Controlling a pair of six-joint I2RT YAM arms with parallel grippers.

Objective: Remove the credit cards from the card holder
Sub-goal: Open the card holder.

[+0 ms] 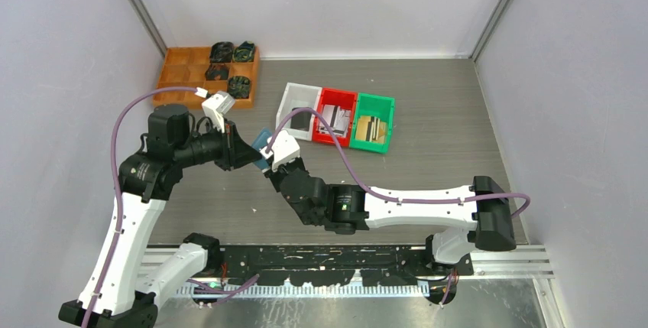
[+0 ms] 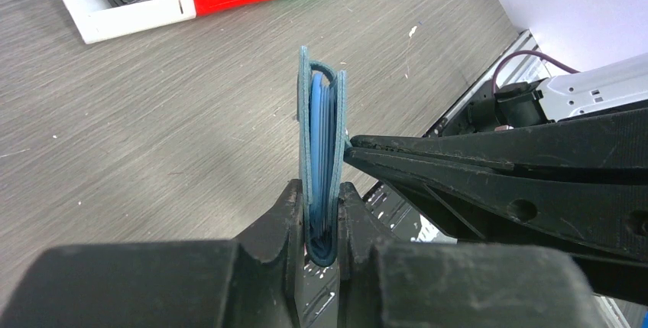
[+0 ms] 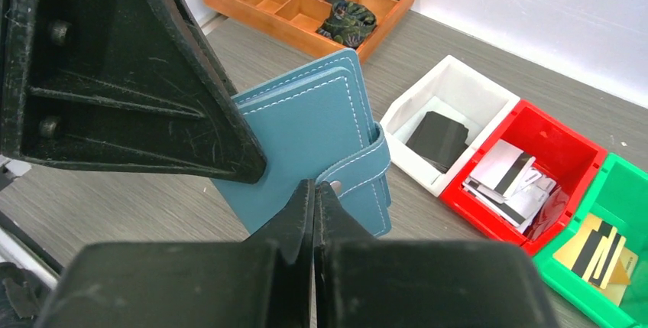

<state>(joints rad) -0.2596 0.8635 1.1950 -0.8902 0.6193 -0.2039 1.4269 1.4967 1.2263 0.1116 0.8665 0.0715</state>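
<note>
Nearest: left gripper (image 2: 321, 217), black fingers drawn narrow and clamped on the lower end of the slate-blue stitched folding card holder (image 2: 322, 125). Holder stands on edge in the air above the grey wood-grain table (image 2: 153, 114), left of centre and nearer than the white plastic bin (image 3: 458, 76).

Right gripper (image 3: 315, 190) sits at the holder's right face. Its fingers are pressed together to a slit, tips at the strap tab by the snap. Cannot tell whether any of the tab is nipped between them.

No credit cards seen in the holder; the layers between the covers look blue. Flap not yet open.

Risks, as judged:
- Tips have little purchase, so a pull may slip off the tab.
- If the snap resists, the pull goes into the left grip, which has only one end. Holder could twist, drag free and fall.
- Once the flap springs open, loose cards may spill onto the table.
</note>
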